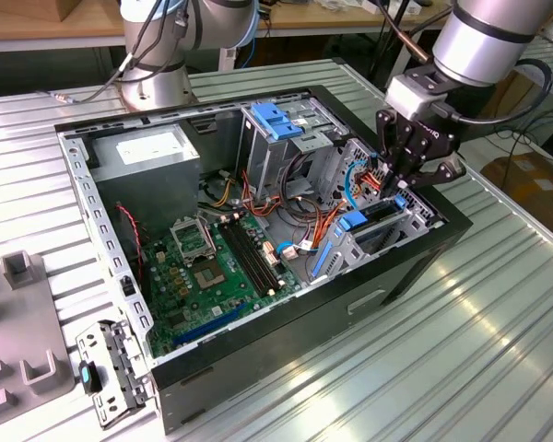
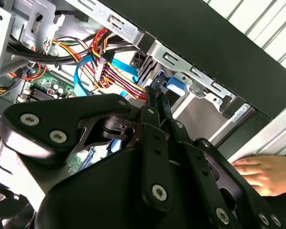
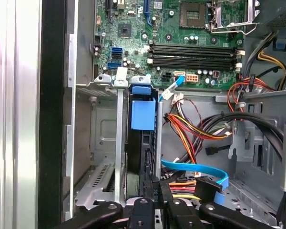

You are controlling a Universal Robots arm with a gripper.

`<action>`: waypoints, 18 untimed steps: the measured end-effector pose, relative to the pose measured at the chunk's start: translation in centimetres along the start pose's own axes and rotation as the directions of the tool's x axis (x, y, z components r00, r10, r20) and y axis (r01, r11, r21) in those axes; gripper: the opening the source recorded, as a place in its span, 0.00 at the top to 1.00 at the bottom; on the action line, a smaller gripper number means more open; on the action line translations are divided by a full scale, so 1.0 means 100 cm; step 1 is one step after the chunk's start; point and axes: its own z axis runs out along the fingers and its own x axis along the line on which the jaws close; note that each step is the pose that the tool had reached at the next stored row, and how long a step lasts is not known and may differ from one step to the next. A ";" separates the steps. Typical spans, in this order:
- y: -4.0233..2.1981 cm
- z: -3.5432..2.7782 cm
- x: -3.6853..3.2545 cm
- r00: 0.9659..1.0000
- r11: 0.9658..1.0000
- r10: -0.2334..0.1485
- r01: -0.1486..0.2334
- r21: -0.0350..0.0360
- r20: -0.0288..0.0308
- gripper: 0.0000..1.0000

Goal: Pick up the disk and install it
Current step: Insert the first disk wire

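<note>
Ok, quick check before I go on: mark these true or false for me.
1. The pincer is at the drive bay, at the end of the case on the exterior view's right. True.
2. The case is closed up. False: its side is open and the motherboard is exposed.
3. A person's hand is beside the case in the second wrist view. True.
4. The disk lies flat on the table outside the case. False: it stands on edge in the drive bay, by the pincer.
</note>
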 end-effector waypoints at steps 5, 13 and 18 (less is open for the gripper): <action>0.0044 0.0014 0.0038 1.000 1.000 0.001 -0.001 0.000 0.000 0.83; 0.0044 0.0050 0.0052 1.000 1.000 0.011 -0.011 0.000 0.000 0.83; 0.0044 0.0068 0.0058 1.000 1.000 0.021 -0.021 0.000 0.000 0.83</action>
